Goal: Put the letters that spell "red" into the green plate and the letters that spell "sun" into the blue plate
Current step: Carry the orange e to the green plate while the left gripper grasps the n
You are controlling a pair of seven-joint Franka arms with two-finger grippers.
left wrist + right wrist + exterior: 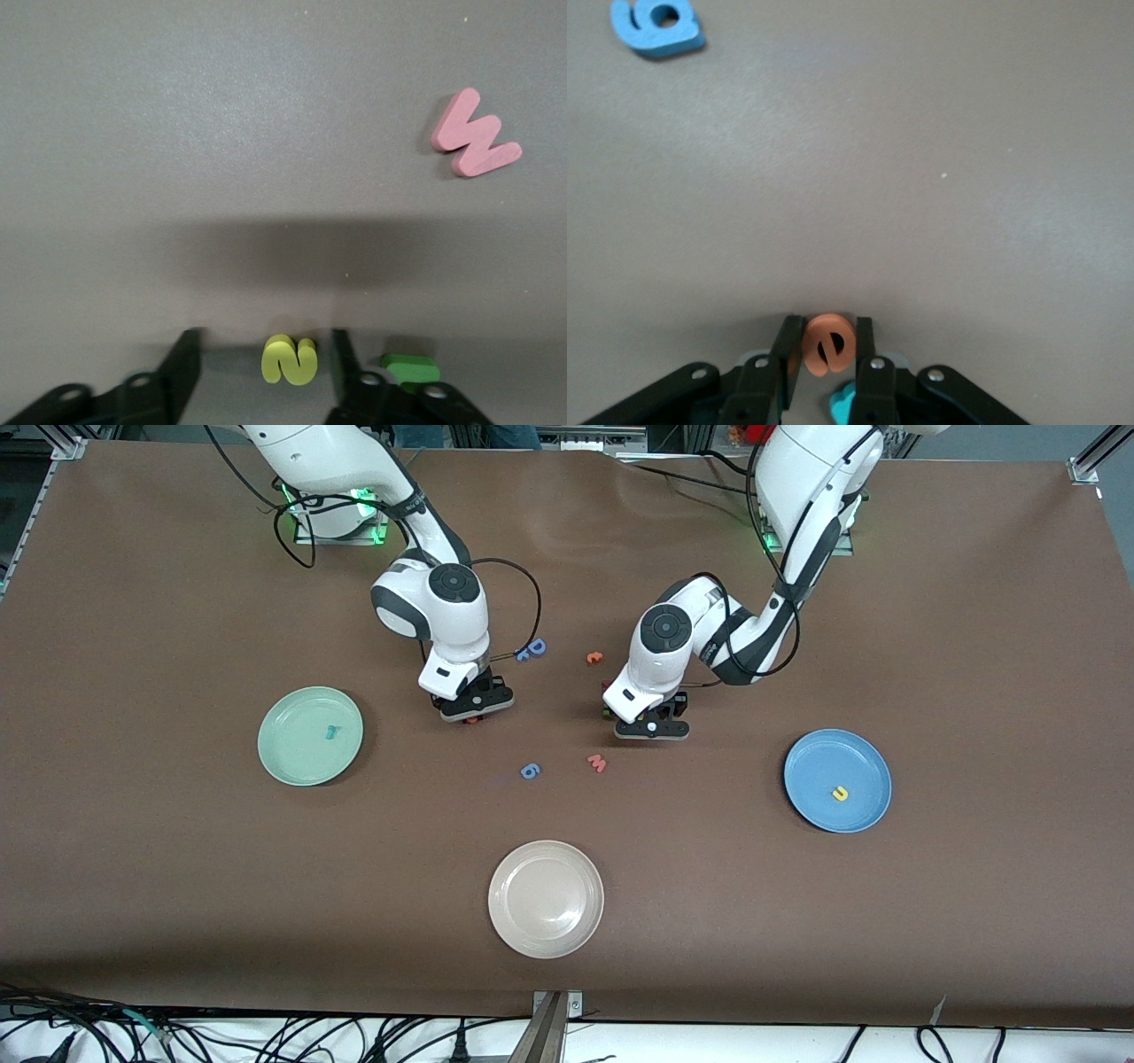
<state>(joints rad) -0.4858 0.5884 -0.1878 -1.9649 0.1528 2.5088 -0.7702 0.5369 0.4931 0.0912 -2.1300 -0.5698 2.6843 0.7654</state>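
Observation:
My right gripper (827, 332) is down at the table mat, shut on the orange "e" (830, 345); a teal letter (846, 403) lies just under the hand. In the front view this gripper (472, 710) stands beside the green plate (283, 757), which holds one teal letter (332, 732). My left gripper (266, 350) is low over the mat and open, with the yellow "s" (289, 359) standing between its fingers (182, 363), closer to one. A green letter (409, 367) lies just outside that finger. The blue plate (864, 766) holds a yellow letter (840, 793).
A salmon "w" (597, 763) and a blue letter (530, 771) lie between the grippers and the cream-white plate (546, 899). A larger blue "D" (532, 650) and a small orange letter (594, 658) lie closer to the robots' bases. A dark red letter (606, 687) sits by the left hand.

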